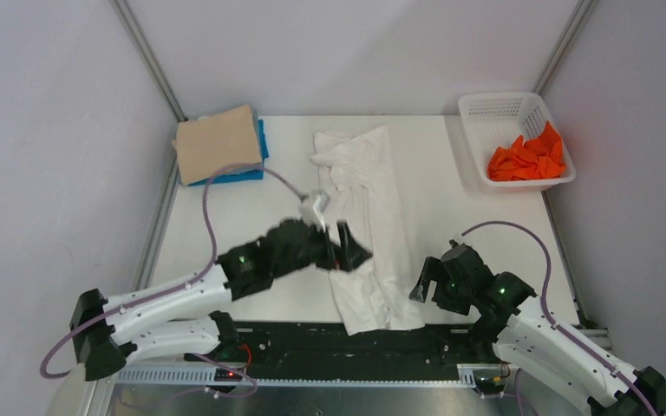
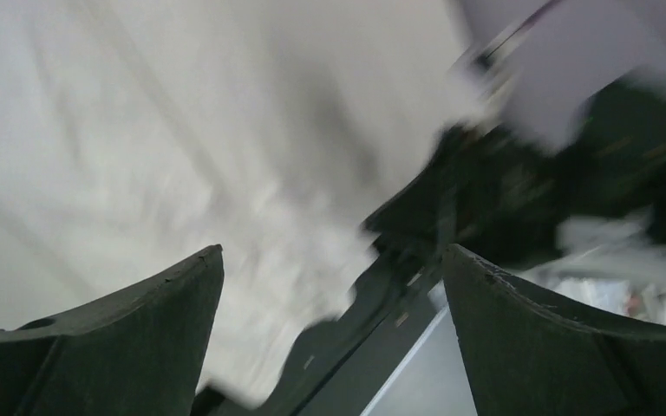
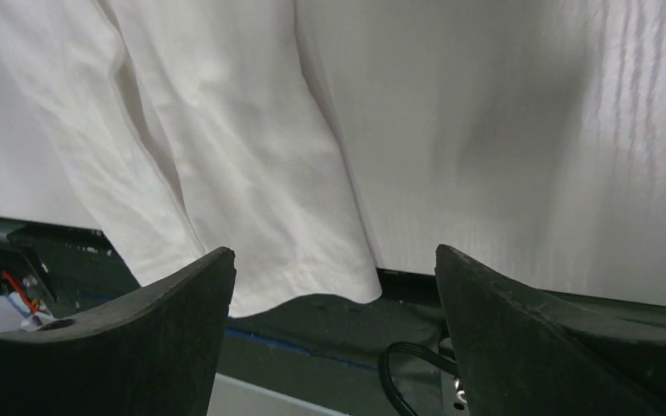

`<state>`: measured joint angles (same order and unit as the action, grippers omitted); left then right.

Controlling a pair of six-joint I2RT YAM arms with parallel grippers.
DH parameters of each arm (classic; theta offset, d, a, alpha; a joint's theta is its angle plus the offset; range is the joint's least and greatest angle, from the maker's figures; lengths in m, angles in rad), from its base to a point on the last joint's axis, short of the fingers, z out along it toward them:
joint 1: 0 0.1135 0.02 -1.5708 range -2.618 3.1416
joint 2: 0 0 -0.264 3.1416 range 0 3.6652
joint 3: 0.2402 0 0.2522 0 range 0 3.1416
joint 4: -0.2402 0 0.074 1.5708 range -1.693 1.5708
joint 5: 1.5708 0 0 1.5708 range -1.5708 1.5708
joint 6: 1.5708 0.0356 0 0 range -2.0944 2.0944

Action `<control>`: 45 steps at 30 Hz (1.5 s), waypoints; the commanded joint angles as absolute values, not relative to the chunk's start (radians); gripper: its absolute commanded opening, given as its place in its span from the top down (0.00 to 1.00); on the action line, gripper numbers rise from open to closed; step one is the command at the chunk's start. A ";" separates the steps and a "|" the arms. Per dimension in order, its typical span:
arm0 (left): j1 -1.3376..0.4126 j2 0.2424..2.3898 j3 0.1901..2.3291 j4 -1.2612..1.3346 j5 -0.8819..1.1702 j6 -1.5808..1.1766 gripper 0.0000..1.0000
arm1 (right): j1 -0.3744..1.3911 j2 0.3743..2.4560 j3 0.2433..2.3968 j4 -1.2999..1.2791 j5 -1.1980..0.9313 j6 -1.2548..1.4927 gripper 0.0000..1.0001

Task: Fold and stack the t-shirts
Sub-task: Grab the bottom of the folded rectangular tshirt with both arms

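Observation:
A thin white t-shirt [image 1: 368, 217] lies folded into a long strip down the middle of the table, its near end hanging over the front edge. It shows in the left wrist view [image 2: 182, 139], blurred, and in the left part of the right wrist view [image 3: 251, 147]. My left gripper [image 1: 347, 247] is open and empty over the strip's left side. My right gripper [image 1: 425, 282] is open and empty just right of the strip's near end. A folded beige-tan t-shirt [image 1: 217, 143] lies on a folded blue one [image 1: 263, 143] at the back left. An orange t-shirt [image 1: 529, 158] lies crumpled in the basket.
The white lattice basket [image 1: 486, 108] stands at the back right corner. A black rail [image 1: 312, 338] runs along the table's front edge under the shirt's hem. Grey walls close in on both sides.

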<state>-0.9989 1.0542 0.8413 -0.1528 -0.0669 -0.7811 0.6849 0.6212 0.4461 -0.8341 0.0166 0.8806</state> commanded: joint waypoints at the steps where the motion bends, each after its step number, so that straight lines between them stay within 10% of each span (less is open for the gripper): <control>1: -1.199 0.976 0.600 -0.261 -0.239 -0.909 0.00 | 0.680 0.611 0.434 -0.853 -0.082 0.890 0.12; 8: -1.471 1.015 0.545 -0.279 -0.303 -1.090 0.15 | 0.685 0.622 0.402 -0.823 -0.142 0.906 0.16; 23: -1.485 1.384 0.685 -0.298 -0.371 -1.153 0.40 | 0.696 0.652 0.364 -0.766 -0.180 0.904 0.20; 29: -1.473 1.448 0.725 -0.308 -0.349 -1.130 0.71 | 0.699 0.657 0.361 -0.801 -0.181 0.891 0.23; 33: -1.474 1.407 0.699 -0.335 -0.333 -1.131 0.99 | 0.705 0.696 0.358 -0.792 -0.213 0.871 0.31; 41: -1.486 1.349 0.663 -0.347 -0.298 -1.141 1.00 | 0.771 0.818 0.334 -0.665 -0.262 0.910 0.53; 45: -1.505 1.356 0.674 -0.360 -0.288 -1.147 1.00 | 0.797 0.850 0.333 -0.651 -0.233 0.924 0.87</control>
<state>-1.4849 1.3651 0.6601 -0.3477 -0.2981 -1.1267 0.7723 0.8337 0.3405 -0.6949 -0.2222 0.9024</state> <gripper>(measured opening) 0.015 0.250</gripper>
